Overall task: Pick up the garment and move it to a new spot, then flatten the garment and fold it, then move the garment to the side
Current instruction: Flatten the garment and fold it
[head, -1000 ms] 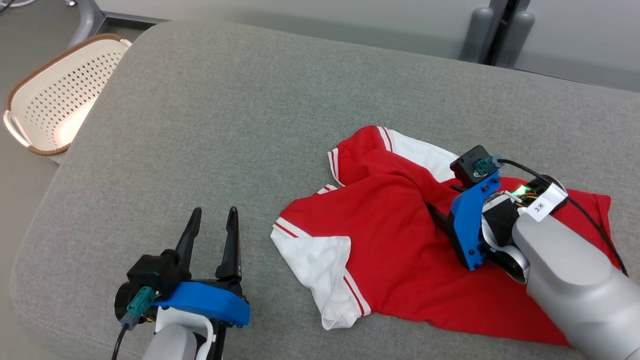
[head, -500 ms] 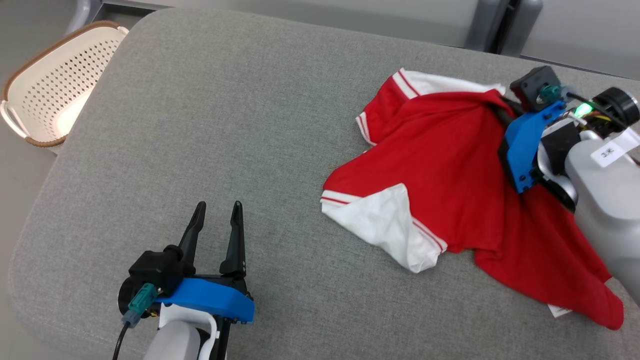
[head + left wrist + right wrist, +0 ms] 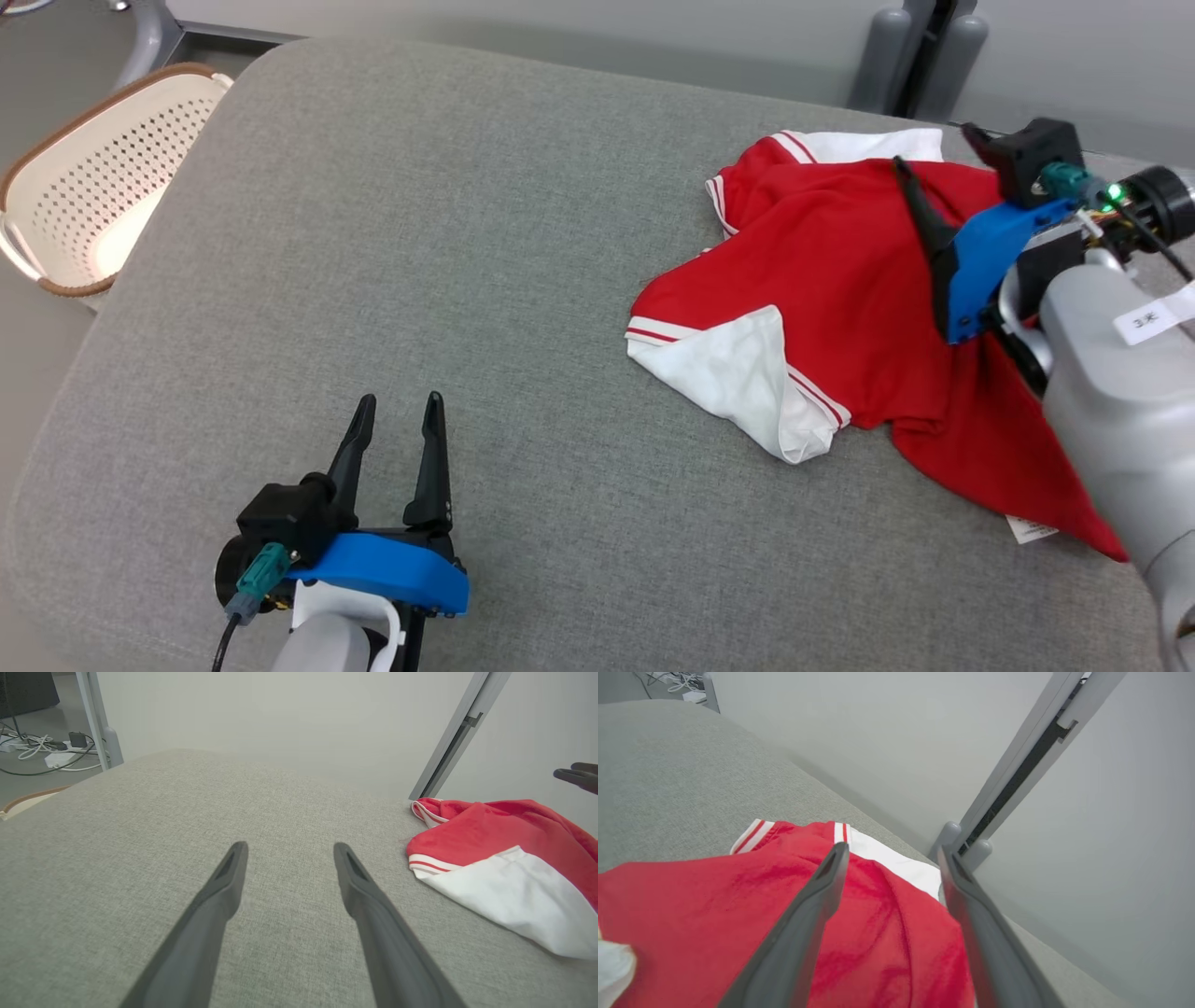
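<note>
**Asker:** From the head, what writing can be read?

**Me:** A white tag [image 3: 1153, 322] on my right forearm carries a "3" and one sign I cannot make out. A small white label [image 3: 1030, 529] sticks out at the near hem of the garment [image 3: 840, 280], but its print is too small to read.

**Asker:** And your jaws there?

**Me:** On my left gripper [image 3: 397, 399] the jaws are apart with nothing between them. It is over bare grey cushion [image 3: 467, 233], well apart from the garment. On my right gripper [image 3: 935, 147] the jaws are also wide apart and hold nothing, above the far part of the red cloth.

**Asker:** How does the garment lie?

**Me:** It is crumpled on the right side of the cushion. Its long axis goes from the far edge toward the near right corner. One white sleeve [image 3: 738, 373] points to the near left. A basket [image 3: 84, 177] stands beside the far left corner.

**Asker:** The left wrist?

**Me:** My left gripper [image 3: 289, 848] has its jaws apart over the cushion. The garment [image 3: 490, 830] is at the right, with the white sleeve nearest.

**Asker:** The right wrist?

**Me:** My right gripper [image 3: 893, 848] has its jaws apart and empty. The garment [image 3: 714, 896] lies under one finger, and I cannot tell if they touch.
</note>
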Motion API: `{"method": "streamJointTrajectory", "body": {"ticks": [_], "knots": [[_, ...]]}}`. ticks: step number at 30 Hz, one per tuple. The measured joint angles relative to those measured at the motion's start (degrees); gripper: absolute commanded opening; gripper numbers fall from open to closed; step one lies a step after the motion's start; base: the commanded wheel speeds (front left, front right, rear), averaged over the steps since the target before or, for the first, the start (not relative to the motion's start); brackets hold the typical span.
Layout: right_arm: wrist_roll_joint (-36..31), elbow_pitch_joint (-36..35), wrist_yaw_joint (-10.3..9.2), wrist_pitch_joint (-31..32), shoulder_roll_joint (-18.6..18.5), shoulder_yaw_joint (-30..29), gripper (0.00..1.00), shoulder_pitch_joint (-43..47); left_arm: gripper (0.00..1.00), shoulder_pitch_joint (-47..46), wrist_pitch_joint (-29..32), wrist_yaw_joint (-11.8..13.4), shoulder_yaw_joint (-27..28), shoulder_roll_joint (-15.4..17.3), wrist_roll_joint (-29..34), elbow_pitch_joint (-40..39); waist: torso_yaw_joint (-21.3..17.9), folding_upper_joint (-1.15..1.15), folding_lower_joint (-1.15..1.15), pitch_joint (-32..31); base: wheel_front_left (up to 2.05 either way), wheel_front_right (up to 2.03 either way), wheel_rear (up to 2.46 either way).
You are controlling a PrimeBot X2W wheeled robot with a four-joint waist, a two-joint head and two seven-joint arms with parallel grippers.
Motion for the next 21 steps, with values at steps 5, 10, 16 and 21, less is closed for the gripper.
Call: {"method": "streamJointTrajectory", "body": {"ticks": [5,10,16,21], "knots": [[1.0,-3.3,-0.01,-2.0,4.8,-0.3,1.00,4.7,1.00,0.7,0.0,0.0,0.3,0.0,0.5,0.0,-1.9,0.00,0.00,-1.2,0.00,0.00,0.00],[4.2,-6.4,0.00,-1.5,8.8,3.0,1.00,10.7,1.00,0.9,0.0,-0.1,0.2,0.0,0.6,0.0,-3.1,0.00,0.00,-1.6,0.00,0.00,0.00],[10.5,-9.1,0.00,3.0,10.3,6.1,1.00,13.9,1.00,0.8,0.0,-0.3,-0.3,0.0,0.8,0.0,-2.7,0.00,0.00,-0.8,0.00,0.00,0.00],[14.1,-11.4,-0.01,6.4,10.1,10.1,1.00,15.1,1.00,0.8,0.0,-0.3,-0.2,0.0,0.7,0.2,-1.7,0.00,0.00,-0.6,0.00,0.00,0.00]]}}
